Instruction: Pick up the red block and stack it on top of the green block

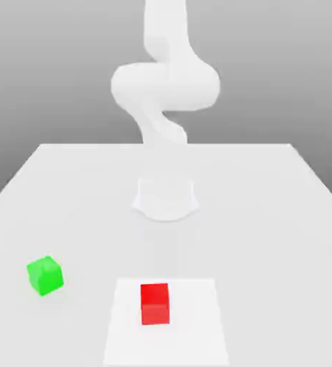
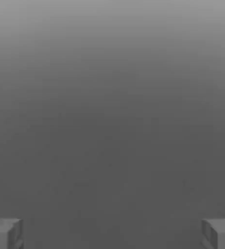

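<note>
Our gripper [image 2: 112, 234] hangs with its two fingers spread wide, nothing between them, while our red block [image 1: 155, 304] sits on a white square [image 1: 190, 330] and our green block [image 1: 45, 275] rests apart, toward the exterior view's left.

Both blocks, red [image 1: 155, 304] & green [image 1: 45, 276], are looking matt, smooth, plastic-like. Arm [image 1: 166, 86] is showing smooth, plastic-like white. Tabletop [image 1: 269, 236] is appearing smooth w/ no visible grain; white sq. patch [image 1: 193, 315] is looking smooth & matt too. Gripper fingers [image 2: 5, 234] are looking matt grey.
</note>
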Controlling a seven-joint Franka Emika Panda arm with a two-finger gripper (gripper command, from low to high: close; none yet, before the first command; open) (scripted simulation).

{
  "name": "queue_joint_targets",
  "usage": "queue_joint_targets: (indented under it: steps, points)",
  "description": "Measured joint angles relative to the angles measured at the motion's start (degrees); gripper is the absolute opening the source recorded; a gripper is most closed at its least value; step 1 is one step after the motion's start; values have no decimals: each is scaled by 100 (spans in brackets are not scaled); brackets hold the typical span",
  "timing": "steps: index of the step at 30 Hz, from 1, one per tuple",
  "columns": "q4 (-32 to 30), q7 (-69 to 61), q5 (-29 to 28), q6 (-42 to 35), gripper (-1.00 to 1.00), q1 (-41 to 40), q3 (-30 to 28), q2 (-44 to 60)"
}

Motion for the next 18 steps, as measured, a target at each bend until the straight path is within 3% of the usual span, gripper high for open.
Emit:
queue_joint_targets:
  steps: [18]
  points:
    - [-2009,-610,-14,2165,0,-46,-200,3801]
